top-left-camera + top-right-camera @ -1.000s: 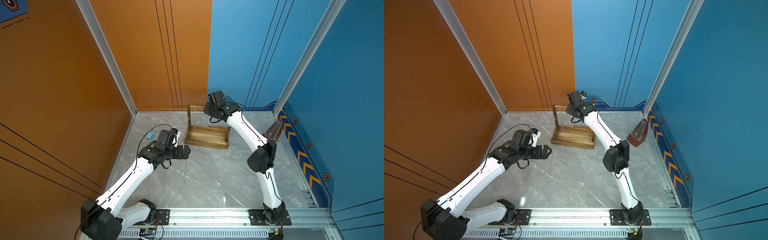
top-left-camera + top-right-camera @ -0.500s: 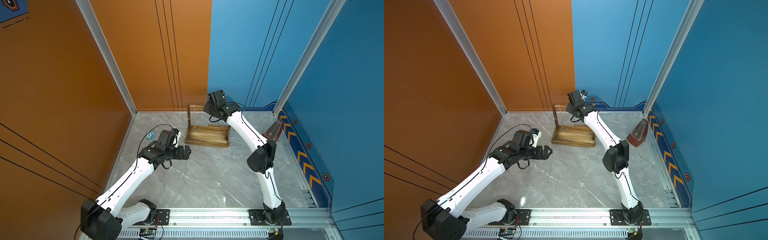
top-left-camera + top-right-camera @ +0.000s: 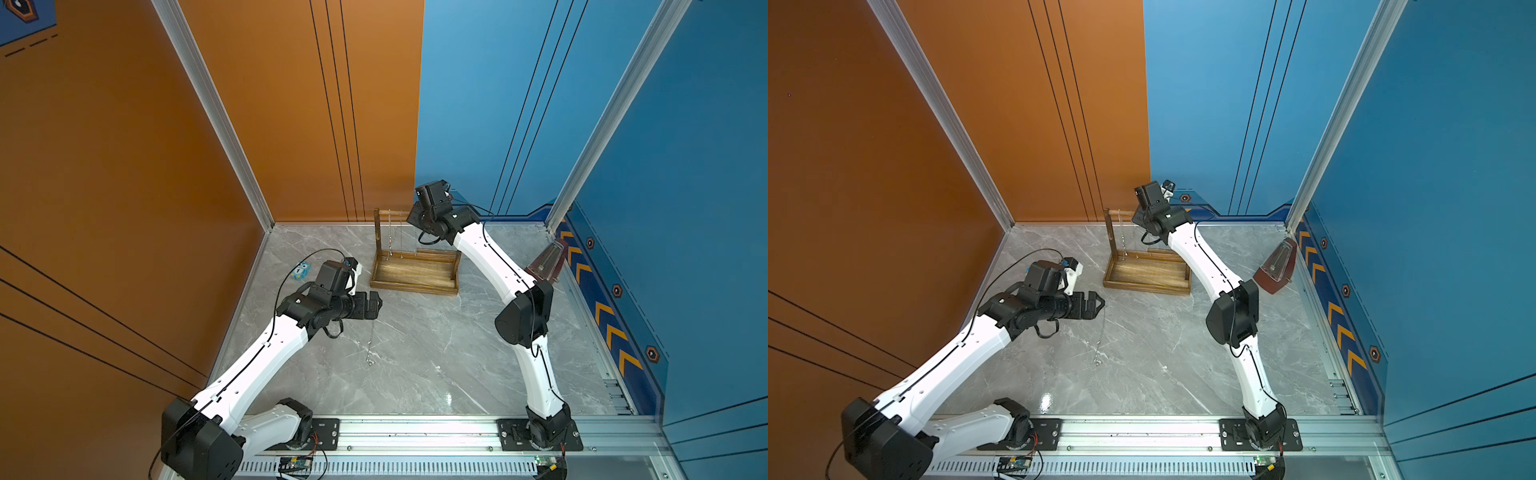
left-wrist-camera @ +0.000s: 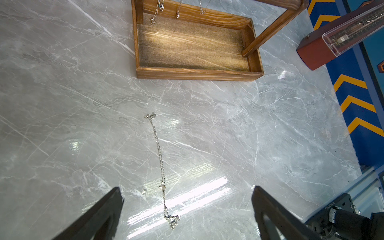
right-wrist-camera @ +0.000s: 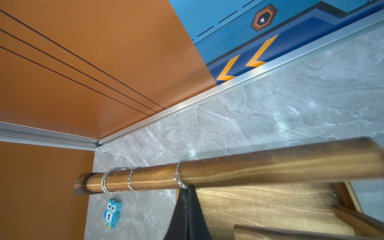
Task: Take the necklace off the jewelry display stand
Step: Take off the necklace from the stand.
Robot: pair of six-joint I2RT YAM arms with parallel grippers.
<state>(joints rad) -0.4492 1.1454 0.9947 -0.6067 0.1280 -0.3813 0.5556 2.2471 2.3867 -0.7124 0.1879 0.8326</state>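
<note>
Up at the top rod (image 5: 270,166) of the brown wooden jewelry display stand (image 5: 270,207), the right end effector (image 5: 185,193) has just closed — its two black fingers (image 5: 187,218) are pressed together and look pinched on the thin silver necklace (image 5: 177,174) looped over the rod. So the grab seems made; opening the fingers again likely comes next. The left end effector (image 4: 187,188) hangs wide open above the grey marble table (image 4: 62,104) — holding nothing.

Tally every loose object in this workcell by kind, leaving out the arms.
Jewelry display stand: 1
Necklaces: 4 (3 hung, 1 lying loose)
Metronome: 1
Owl figure: 1
Total: 7
</note>
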